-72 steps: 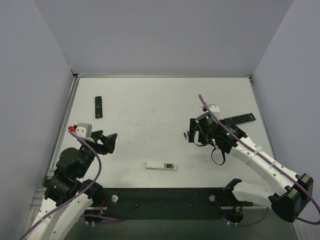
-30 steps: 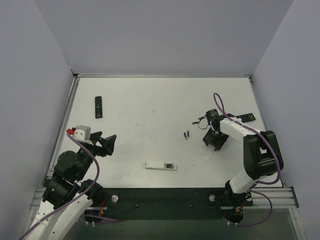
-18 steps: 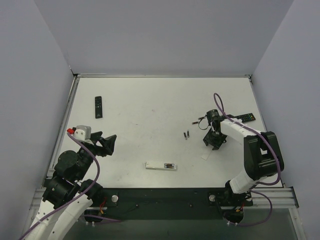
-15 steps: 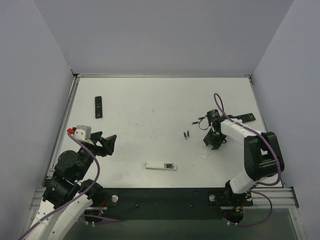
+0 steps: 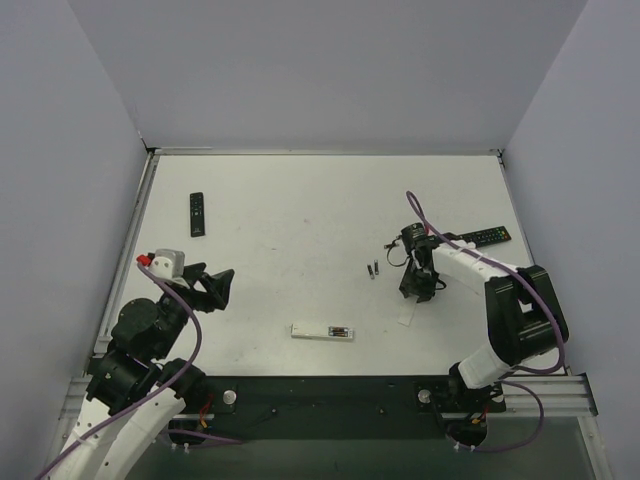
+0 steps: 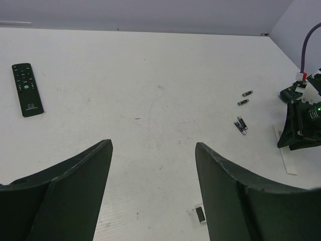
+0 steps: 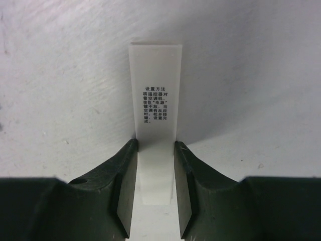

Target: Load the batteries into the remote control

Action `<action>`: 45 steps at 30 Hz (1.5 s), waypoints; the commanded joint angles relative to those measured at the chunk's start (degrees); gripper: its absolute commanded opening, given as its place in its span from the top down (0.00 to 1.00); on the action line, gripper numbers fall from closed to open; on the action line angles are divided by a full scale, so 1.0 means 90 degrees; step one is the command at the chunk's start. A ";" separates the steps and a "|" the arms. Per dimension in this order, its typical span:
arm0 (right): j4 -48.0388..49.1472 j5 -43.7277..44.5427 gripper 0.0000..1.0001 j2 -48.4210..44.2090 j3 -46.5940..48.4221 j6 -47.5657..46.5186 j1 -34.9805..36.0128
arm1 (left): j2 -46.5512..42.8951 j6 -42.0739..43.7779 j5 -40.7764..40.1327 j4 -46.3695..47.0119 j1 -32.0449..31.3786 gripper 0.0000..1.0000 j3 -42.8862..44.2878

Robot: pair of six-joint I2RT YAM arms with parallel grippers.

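My right gripper (image 7: 155,146) pinched the white lid (image 7: 154,75) by its edges; the batteries (image 5: 372,269) lay near, to its left, long axis running near-to-far

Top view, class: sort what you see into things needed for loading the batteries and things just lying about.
For the job: batteries; white remote; white cover strip.
Lying about: black remote on the left; black remote on the right.

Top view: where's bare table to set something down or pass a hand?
Free: the wide middle of the table between the left black remote and the batteries, plus its far band. Crowded: the right side, where batteries, right gripper, white strip and second black remote cluster; the white remote sits front centre.
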 commanded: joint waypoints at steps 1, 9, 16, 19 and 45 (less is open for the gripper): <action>-0.0412 0.0175 0.97 -0.0373 0.0107 -0.0788 0.0421 | 0.0102 0.0099 -0.0052 0.0055 0.0042 0.23 0.0029; -0.0305 -0.0428 1.00 -0.0792 0.0429 -0.2603 0.1105 | 0.0170 0.0090 -0.0032 0.0045 0.0091 0.23 0.0039; -0.0284 -0.1055 1.00 -0.1233 0.0790 -0.4518 0.2295 | 0.0161 0.0070 -0.0129 0.0006 0.0130 0.23 0.0068; -0.0421 -0.1406 1.00 -0.1204 0.1132 -0.5221 0.2862 | 0.0073 0.0002 -0.0363 -0.0043 0.0140 0.23 0.0078; -0.1369 -0.1983 1.00 0.1247 0.3007 -0.8143 0.4865 | -0.0640 -0.0155 -0.1175 -0.0326 0.0150 0.23 0.0019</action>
